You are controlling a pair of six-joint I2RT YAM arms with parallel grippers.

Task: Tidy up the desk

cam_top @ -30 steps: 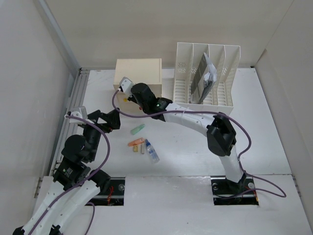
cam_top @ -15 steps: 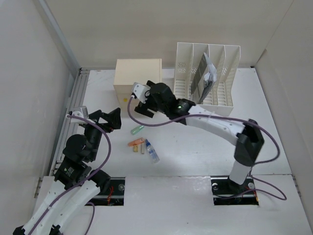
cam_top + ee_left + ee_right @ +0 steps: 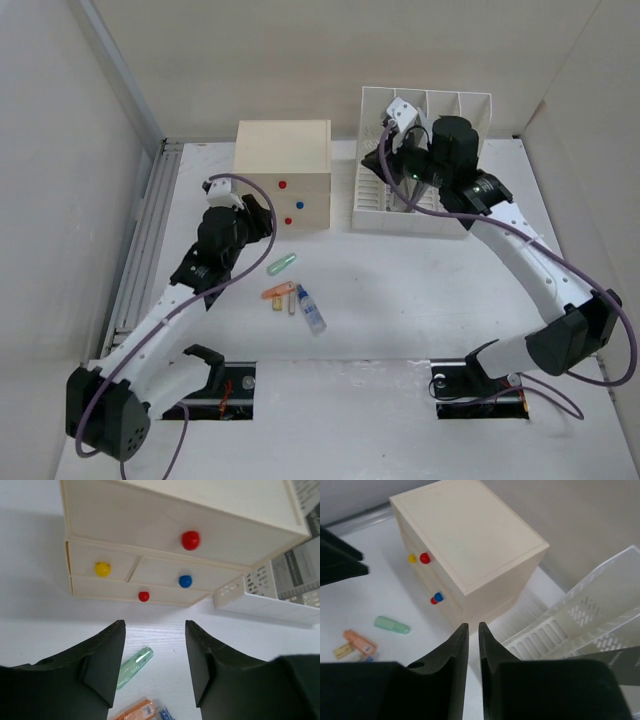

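The white desk (image 3: 400, 280) carries a cream four-drawer box (image 3: 282, 150) at the back. My left gripper (image 3: 258, 212) hovers just in front of it, open, with nothing between the fingers. In the left wrist view, the left gripper (image 3: 155, 625) frames bare desk, with a green pen-like stick (image 3: 134, 667) by the left finger. My right gripper (image 3: 392, 165) hangs high between the box and the file rack (image 3: 470, 200). In the right wrist view, the right gripper (image 3: 470, 625) shows only a thin gap and holds nothing.
An orange packet (image 3: 277, 292) and a blue-capped tube (image 3: 311, 309) lie near the green stick (image 3: 282, 264) mid-desk. The box front (image 3: 175, 510) has red, yellow and blue knobs. Papers (image 3: 305, 565) stand in the rack. A ribbed rail (image 3: 150, 230) runs along the left edge.
The left arm swung from the left rail to the front of the drawer box, and its jaws narrowed. The right arm left the box front, rose toward the rack, and its jaws stayed nearly shut.
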